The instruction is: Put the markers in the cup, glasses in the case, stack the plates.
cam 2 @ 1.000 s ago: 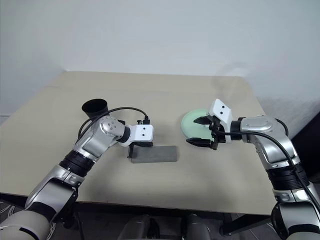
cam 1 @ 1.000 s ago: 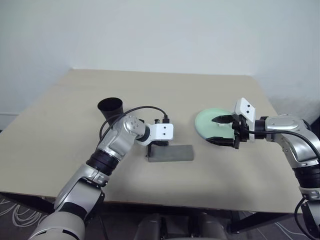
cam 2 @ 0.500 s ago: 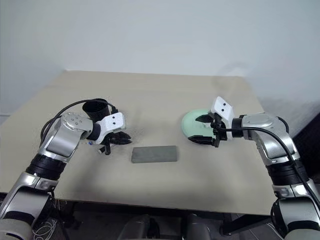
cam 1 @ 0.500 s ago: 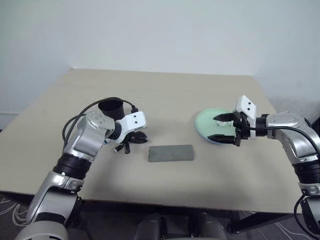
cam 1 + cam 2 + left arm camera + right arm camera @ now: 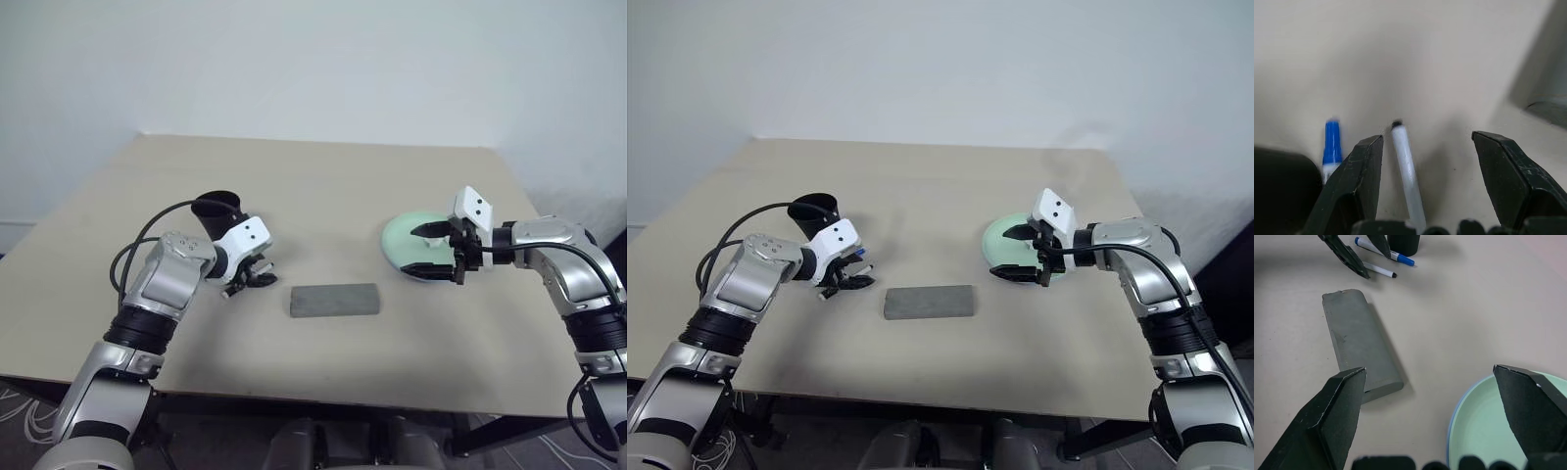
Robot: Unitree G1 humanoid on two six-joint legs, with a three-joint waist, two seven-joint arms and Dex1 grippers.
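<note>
Left gripper (image 5: pixel 1425 186) open, empty — straddling black-tipped marker (image 5: pixel 1408 178) near cup (image 5: pixel 218 210). Right gripper (image 5: pixel 438 251) wide open, empty — over mint plate (image 5: pixel 409 238). Case (image 5: pixel 334 300) shut between.

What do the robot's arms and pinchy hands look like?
The arms are shiny silver metal with black joint rings and looping black cables. Each wrist carries a small white box with dark dots. The left gripper and right gripper each have two chunky, pointed black fingers.
</note>
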